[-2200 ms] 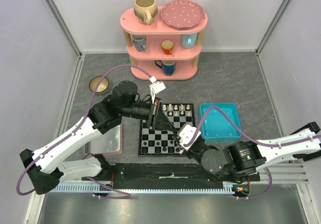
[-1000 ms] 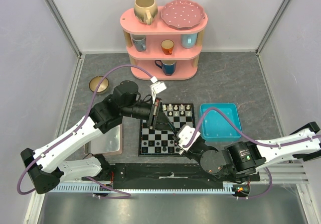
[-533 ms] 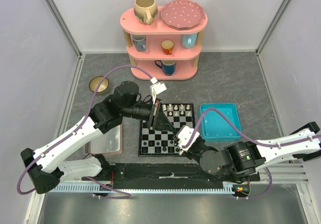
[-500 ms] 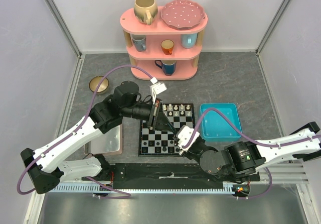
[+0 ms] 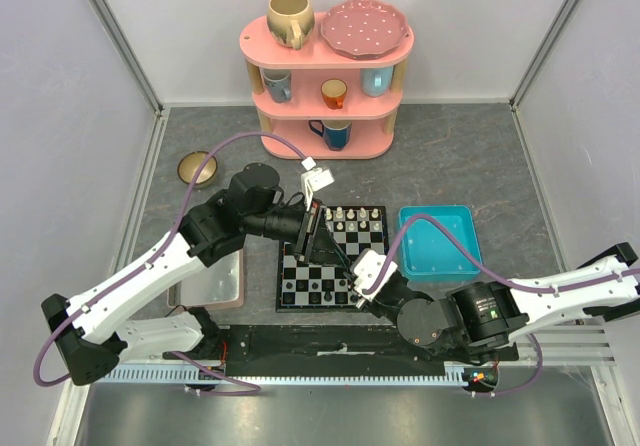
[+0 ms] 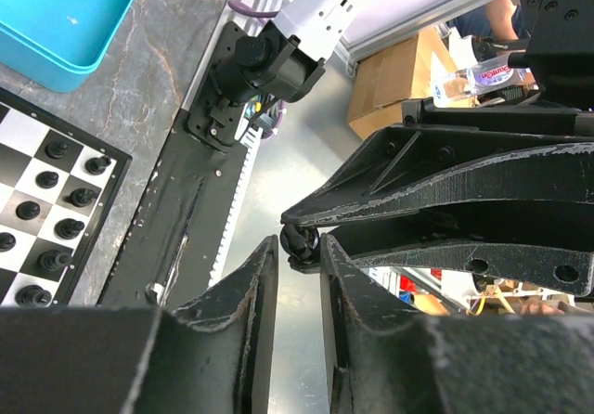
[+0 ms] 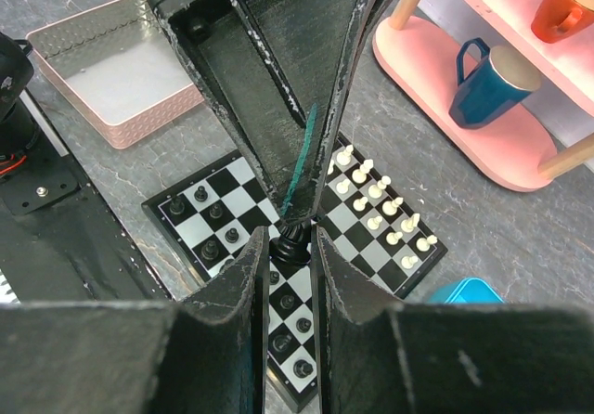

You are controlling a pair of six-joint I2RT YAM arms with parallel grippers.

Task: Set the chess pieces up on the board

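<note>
Right gripper (image 7: 290,238) was clamped on a black piece (image 7: 292,245), held up over the board's (image 5: 297,266) near-right side. Left gripper (image 6: 297,247) sat narrow right at it, couldn't tell if it was gripping too. If both pulled, the piece could've popped loose and bowled over the standing rows (image 5: 315,291).

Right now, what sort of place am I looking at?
Probably a robotics lab test cell: a left arm and right arm bolted to a grey table walled by panels, with props like a chessboard and a pink shelf of mugs.
</note>
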